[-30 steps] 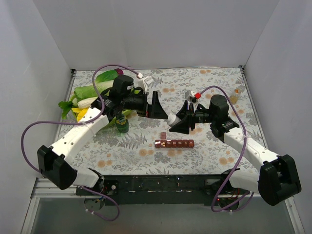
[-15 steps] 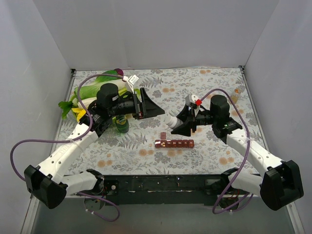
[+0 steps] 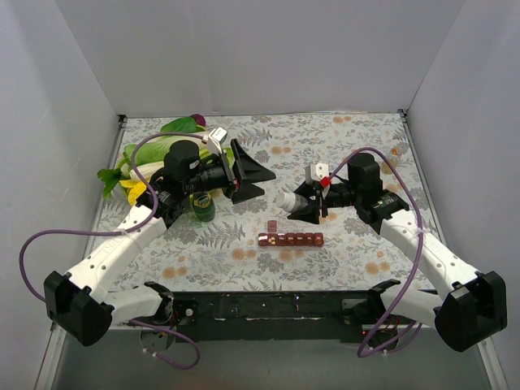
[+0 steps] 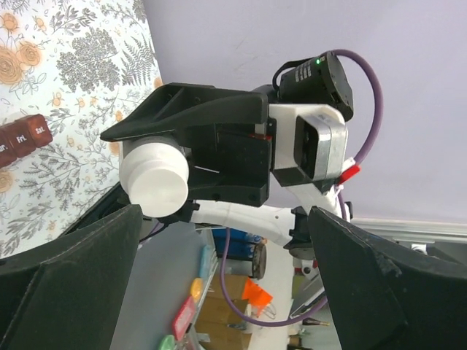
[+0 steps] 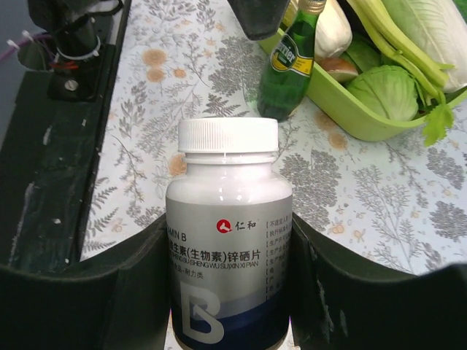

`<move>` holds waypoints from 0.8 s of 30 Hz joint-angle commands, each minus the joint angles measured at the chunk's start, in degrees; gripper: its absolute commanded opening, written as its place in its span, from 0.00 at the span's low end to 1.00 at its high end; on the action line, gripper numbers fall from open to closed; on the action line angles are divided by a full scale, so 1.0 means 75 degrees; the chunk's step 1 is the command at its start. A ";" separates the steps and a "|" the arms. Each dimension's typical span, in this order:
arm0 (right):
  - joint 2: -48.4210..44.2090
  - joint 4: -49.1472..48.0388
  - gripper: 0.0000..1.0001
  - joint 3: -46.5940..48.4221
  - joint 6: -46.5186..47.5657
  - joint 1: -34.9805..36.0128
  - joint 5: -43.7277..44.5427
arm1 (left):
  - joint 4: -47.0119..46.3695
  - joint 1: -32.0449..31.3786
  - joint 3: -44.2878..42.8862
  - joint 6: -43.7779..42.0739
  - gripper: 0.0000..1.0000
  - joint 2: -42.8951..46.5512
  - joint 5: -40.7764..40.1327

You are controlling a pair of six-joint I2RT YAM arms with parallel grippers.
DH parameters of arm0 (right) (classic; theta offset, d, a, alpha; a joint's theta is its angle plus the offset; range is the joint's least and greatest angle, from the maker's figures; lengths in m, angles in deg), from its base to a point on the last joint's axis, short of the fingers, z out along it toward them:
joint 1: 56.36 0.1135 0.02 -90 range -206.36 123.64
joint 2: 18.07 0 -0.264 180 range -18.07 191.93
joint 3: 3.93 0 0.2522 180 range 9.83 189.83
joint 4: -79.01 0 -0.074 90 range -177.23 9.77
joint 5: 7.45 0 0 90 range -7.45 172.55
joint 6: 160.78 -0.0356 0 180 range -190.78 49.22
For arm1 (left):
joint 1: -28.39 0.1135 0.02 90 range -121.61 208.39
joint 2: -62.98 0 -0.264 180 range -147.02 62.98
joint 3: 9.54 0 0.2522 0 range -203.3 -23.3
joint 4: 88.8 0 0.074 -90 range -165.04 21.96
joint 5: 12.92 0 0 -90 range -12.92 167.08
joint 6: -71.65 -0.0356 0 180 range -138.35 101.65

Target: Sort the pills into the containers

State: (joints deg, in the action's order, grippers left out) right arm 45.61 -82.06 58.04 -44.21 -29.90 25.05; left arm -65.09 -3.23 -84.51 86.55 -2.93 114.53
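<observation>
my left arm (image 3: 122,244) stretches inward above the surface, jaws spread wide and facing right. my right arm (image 3: 422,248) reaches inward too, jaws clamped round a white-capped bottle (image 5: 228,240).

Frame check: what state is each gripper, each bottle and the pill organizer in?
left gripper: open, empty.
right gripper: shut on the vitamin B bottle.
vitamin B bottle: white cap on, held sideways.
green bottle: upright on the table, cap on.
pill organizer: flat on the table, one lid near its left end raised, the rest look shut.
</observation>
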 commanded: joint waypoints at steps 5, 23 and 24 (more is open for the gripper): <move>-0.0124 0.0846 0.03 0.0803 0.1426 0.0363 0.1162 | 0.0242 0.0043 -0.0404 0.0404 0.94 -0.0457 -0.0259; -0.0124 0.0670 0.03 0.0733 0.1192 0.0410 0.1466 | 0.1333 -0.0589 -0.0862 -0.0534 0.70 -0.1314 -0.0763; -0.0112 0.0647 0.03 0.0710 0.1169 0.0421 0.1478 | 0.1321 -0.0612 -0.0862 -0.0534 0.69 -0.1314 -0.0763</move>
State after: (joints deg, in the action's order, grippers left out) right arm 45.61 -75.29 61.58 -34.73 -27.02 35.37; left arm -56.54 -7.05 -88.68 83.97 -13.55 109.61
